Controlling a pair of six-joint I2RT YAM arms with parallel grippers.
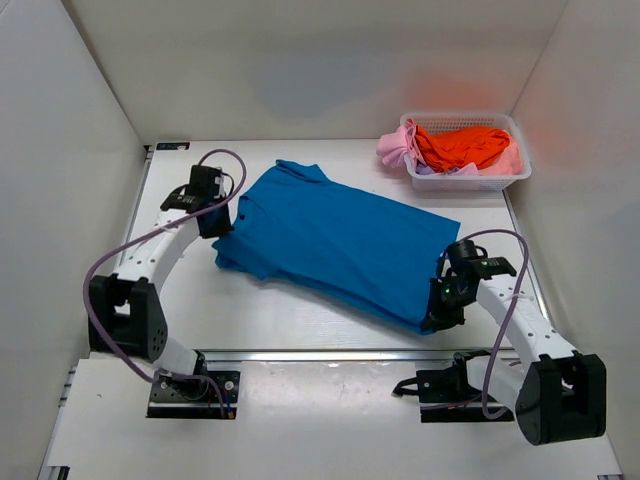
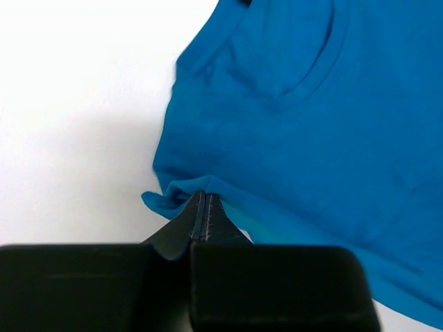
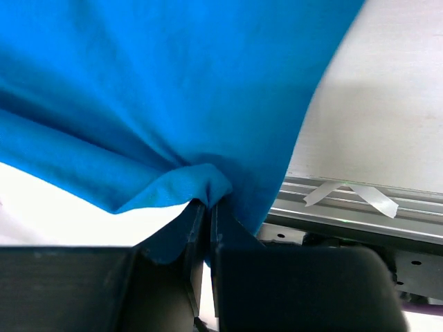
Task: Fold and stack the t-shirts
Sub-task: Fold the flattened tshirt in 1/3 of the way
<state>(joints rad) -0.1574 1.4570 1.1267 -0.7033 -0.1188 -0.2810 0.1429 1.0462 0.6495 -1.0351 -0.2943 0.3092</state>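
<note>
A bright blue t-shirt [image 1: 335, 240] lies spread slantwise across the middle of the table, collar at the far left. My left gripper [image 1: 215, 228] is shut on the shirt's near-left edge; in the left wrist view the gripper [image 2: 202, 197] pinches a fold of blue cloth [image 2: 297, 117]. My right gripper [image 1: 440, 315] is shut on the shirt's near-right corner; in the right wrist view the gripper [image 3: 206, 204] pinches bunched blue cloth [image 3: 159, 97]. Orange [image 1: 465, 145], pink [image 1: 395, 147] and pale lilac shirts lie heaped in the basket.
A white mesh basket [image 1: 505, 178] stands at the far right corner. White walls close in the table on three sides. A metal rail [image 1: 330, 354] runs along the table's near edge and also shows in the right wrist view [image 3: 353, 214].
</note>
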